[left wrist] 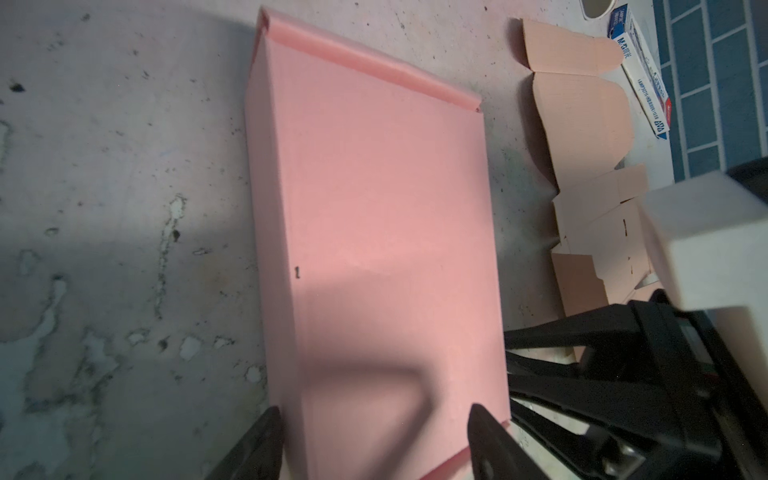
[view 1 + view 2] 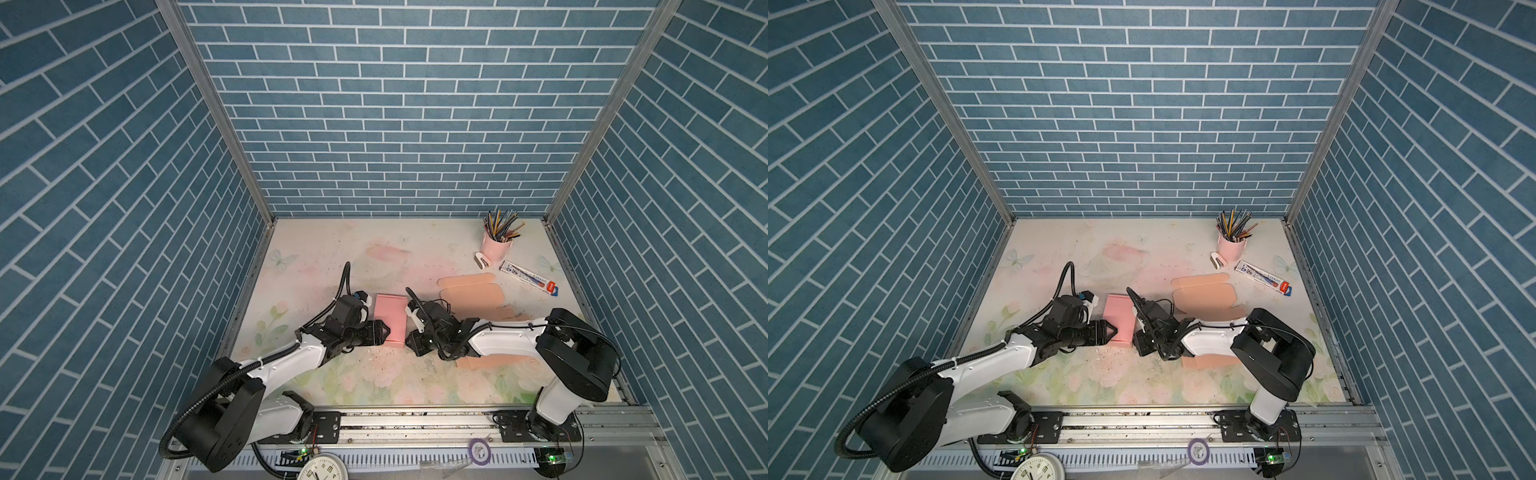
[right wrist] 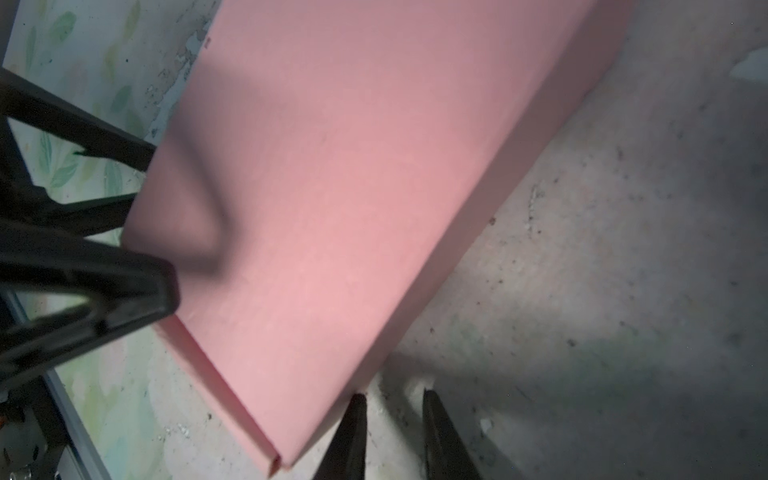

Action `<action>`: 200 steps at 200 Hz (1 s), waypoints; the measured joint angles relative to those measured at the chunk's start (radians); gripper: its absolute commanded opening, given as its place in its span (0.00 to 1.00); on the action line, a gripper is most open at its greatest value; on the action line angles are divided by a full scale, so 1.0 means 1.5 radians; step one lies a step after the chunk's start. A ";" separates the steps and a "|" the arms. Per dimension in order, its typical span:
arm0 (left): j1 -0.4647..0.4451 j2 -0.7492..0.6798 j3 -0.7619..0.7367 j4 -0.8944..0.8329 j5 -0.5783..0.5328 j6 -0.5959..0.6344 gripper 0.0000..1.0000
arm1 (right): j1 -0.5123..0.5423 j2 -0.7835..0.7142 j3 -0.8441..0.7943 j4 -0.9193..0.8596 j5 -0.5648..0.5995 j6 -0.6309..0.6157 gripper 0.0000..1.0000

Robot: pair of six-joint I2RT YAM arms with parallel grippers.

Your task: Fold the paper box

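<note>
Closest to us, at the front edge, is a white clock (image 2: 322, 469). Behind it runs the metal rail (image 2: 415, 419) that both arms stand on.

A little farther in, the two arms reach toward the middle of the desk (image 2: 332, 257). The pink paper box (image 2: 390, 318) lies flat there, between them. It looks folded shut, with its long side going from near to far.

The left end effector (image 2: 387, 332) is at the near left part of the box. Its fingers (image 1: 266, 440) are spread wide apart. In the left wrist view, one is at the box's side edge and the other is over the box top. I cannot tell if they press on the box.

The right end effector (image 3: 395, 434) is at the near right corner of the box. Its two thin fingers are close together with a small gap. Only the desk shows in that gap, so it holds nothing. One finger is right against the box corner.

At the far end of the box is a small folded flap (image 1: 365, 70).

To the right of the box, flat peach cardboard sheets (image 2: 473, 295) lie on the desk. Part of them is under the right arm.

Farther back on the right is a long white pen box (image 2: 528, 276), then a small white stapler (image 2: 483, 261). Just beside the stapler is a pink cup (image 2: 494, 247) full of pencils (image 2: 500, 222).

Farthest away is the blue brick wall (image 2: 395, 124).
</note>
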 measured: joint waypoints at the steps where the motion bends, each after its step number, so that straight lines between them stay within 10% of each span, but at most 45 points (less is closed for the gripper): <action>1: 0.001 -0.001 0.000 0.000 0.002 0.000 0.74 | 0.000 0.000 0.000 0.000 0.000 0.000 0.26; 200: 0.121 0.176 0.159 0.011 0.079 0.057 0.79 | -0.164 0.084 0.127 -0.013 -0.030 -0.056 0.18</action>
